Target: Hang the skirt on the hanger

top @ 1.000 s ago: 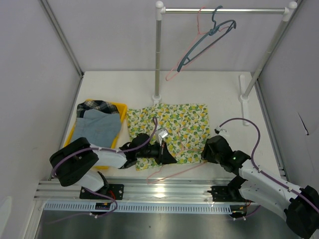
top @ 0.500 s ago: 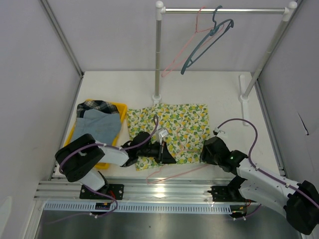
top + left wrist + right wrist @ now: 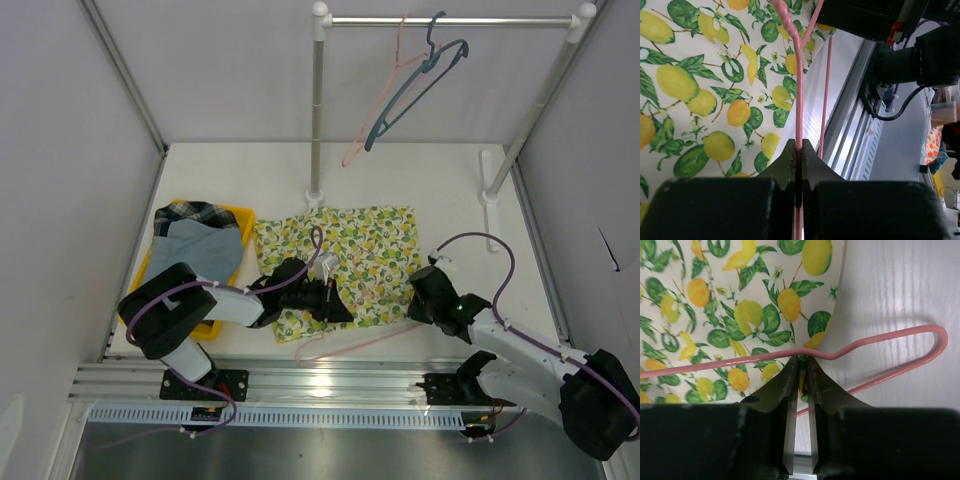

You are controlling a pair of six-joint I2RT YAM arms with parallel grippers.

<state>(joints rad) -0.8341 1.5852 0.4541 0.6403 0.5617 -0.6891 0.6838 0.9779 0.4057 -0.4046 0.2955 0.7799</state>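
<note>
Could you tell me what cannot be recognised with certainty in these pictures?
- The hanger hook: left wrist view, the top edge cuts the wire off.
- What the right gripper pinches, the skirt edge or the wire: right wrist view, the gripper itself covers the contact.
- The plaid shirt: top view, mostly under the denim shirt.

Right in front of me, the right end effector (image 3: 802, 362) has its two dark fingers (image 3: 785, 390) almost together, nipping the lemon-print skirt's (image 3: 730, 300) edge. The pink hanger (image 3: 690, 367) wire runs across just past the fingertips, over the cloth, then bends back on the white worktop (image 3: 900, 280).
</note>
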